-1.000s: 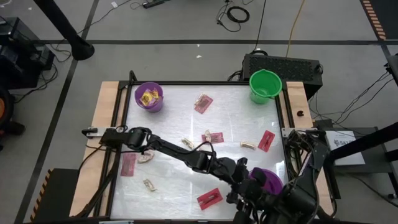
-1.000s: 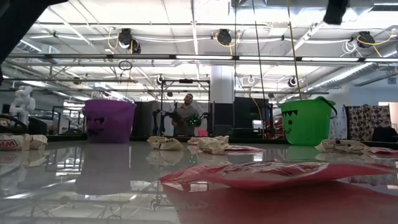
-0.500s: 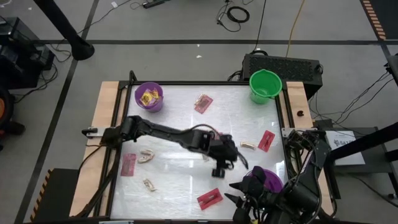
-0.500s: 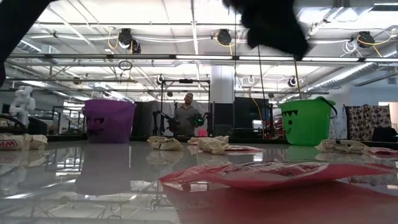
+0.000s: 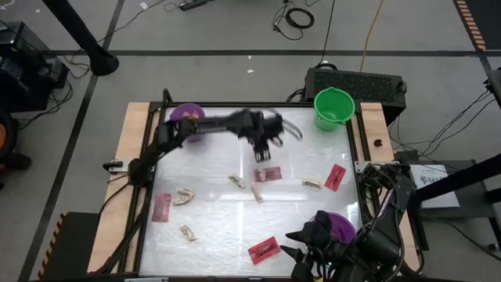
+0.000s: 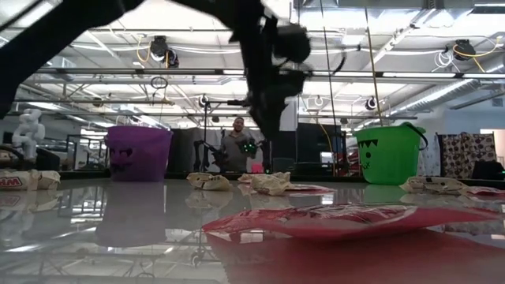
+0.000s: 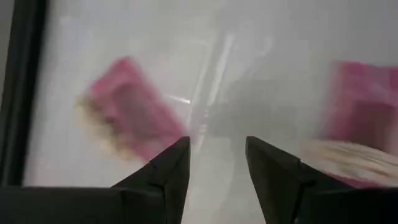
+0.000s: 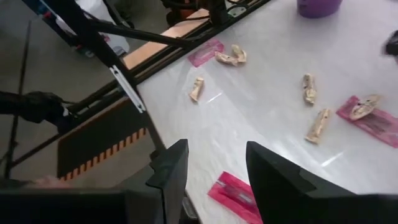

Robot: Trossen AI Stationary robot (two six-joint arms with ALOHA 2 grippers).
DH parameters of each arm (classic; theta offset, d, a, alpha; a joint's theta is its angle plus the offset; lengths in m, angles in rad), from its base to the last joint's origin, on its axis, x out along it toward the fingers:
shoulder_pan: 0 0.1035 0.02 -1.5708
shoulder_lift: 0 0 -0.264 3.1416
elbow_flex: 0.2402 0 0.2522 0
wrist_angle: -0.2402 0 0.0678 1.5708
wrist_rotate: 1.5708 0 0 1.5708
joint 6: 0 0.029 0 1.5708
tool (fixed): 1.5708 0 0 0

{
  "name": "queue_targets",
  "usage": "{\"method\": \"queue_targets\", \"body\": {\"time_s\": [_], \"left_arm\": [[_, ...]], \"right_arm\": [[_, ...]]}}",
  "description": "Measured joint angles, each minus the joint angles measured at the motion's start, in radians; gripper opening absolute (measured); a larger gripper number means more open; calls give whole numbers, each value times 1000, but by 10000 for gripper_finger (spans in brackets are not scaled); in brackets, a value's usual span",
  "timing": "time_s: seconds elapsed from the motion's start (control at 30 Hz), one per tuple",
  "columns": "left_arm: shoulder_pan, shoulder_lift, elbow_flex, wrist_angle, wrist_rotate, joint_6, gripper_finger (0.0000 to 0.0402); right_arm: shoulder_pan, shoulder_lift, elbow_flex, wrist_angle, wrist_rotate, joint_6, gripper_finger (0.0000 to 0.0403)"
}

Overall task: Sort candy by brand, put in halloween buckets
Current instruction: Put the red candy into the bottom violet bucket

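My left gripper [image 5: 268,147] is open and empty above the table's far middle; it also shows in the low view [image 6: 268,118]. In the left wrist view [image 7: 217,146] a pink packet [image 7: 124,109] lies to one side of its fingers, and a second pink packet [image 7: 367,118] with a tan piece [image 7: 348,155] to the other. My right gripper [image 8: 214,177] is open and empty at the near edge, over a red packet [image 8: 233,194]. One purple bucket [image 5: 186,114] stands far left, another purple bucket [image 5: 338,227] near right, and a green bucket [image 5: 334,106] far right.
Loose candy lies flat on the white table: red packets [image 5: 335,177], [image 5: 161,207], [image 5: 264,249], [image 5: 268,172] and tan pieces [image 5: 237,181], [image 5: 311,183], [image 5: 184,196], [image 5: 187,232]. My left arm reaches across the far-left purple bucket. A person [image 6: 237,150] stands in the room beyond.
My left gripper has swung from the near right purple bucket toward the table's far edge and a little left. It now hangs over the red packets at the far middle. No candy has moved.
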Motion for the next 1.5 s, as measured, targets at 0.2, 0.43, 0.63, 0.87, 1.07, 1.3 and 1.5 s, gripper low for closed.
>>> {"method": "queue_targets", "body": {"time_s": [0.2, 0.43, 0.63, 0.87, 1.07, 1.3, 1.5], "left_arm": [[143, 18, -2, 15, 90, -124, 164], [191, 70, -4, 11, 203, -180, 164], [182, 136, -32, -36, 157, -181, 164], [175, 136, -35, -28, 28, -108, 164], [176, 136, -36, -28, 47, -37, 164], [194, 136, -36, -33, 87, 28, 163], [210, 153, -36, -121, 140, 72, 145]], "right_arm": [[-5, 0, 0, 82, 0, 0, 155], [-5, 0, 0, 172, -1, 0, 155], [-10, 0, 0, 200, 12, 0, 155], [-12, 0, 0, 228, 30, 0, 155], [-22, 0, 0, 228, 30, 0, 155], [-34, 0, 0, 261, 29, 0, 155], [-35, 0, 0, 308, 29, -11, 155]]}}
